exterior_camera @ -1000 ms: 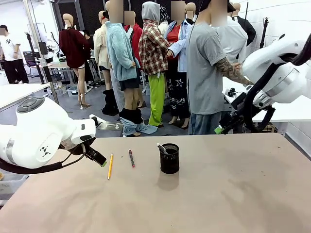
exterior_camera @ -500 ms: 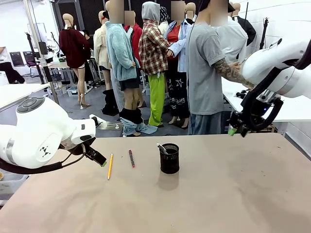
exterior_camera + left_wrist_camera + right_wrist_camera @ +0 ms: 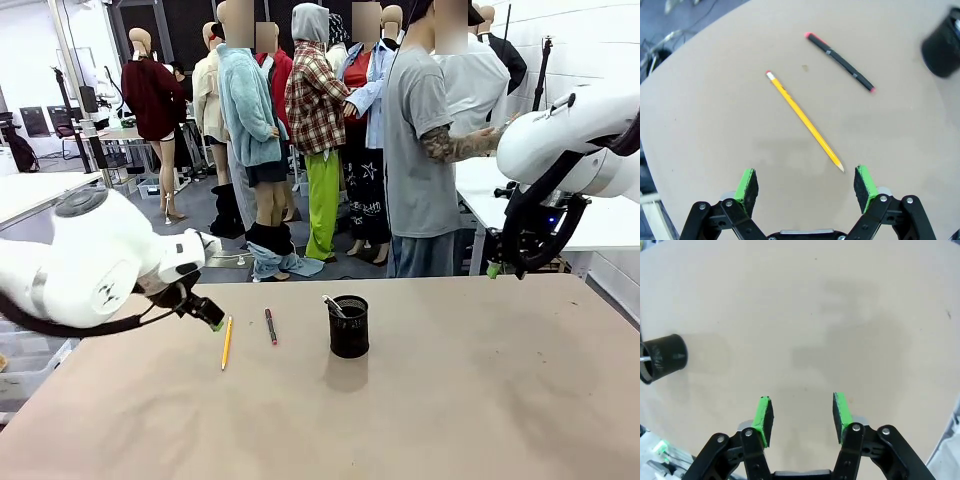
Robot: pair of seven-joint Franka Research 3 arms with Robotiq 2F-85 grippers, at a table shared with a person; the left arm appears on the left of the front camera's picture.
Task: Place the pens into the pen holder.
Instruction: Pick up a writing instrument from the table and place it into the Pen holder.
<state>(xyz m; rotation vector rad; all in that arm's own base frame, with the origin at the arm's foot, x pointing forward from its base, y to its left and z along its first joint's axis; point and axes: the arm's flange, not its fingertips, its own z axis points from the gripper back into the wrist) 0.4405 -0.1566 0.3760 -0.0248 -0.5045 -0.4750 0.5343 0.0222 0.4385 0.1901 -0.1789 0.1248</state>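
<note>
Pick approach: left end effector [image 3: 807, 182], spread wide and empty, hovers over the yellow pencil [image 3: 805, 122] left of the pen holder [image 3: 348, 326]; next it needs to descend, straddle and pinch; right end effector [image 3: 801, 417] is half-spread and empty.

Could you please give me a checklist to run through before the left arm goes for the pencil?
1. Left end effector open and empty: ok.
2. Pencil lying free on the table, apart from the red-ended pen: ok.
3. Fingers squared to the pencil: not ok; it runs diagonally across the line between them.
4. Pen holder upright with room in it: ok; one pen leans inside.
5. Right end effector out of the way: ok; raised over bare table, open, holding nothing.
6. Person clear of the table: ok; standing beyond the far edge.
</note>
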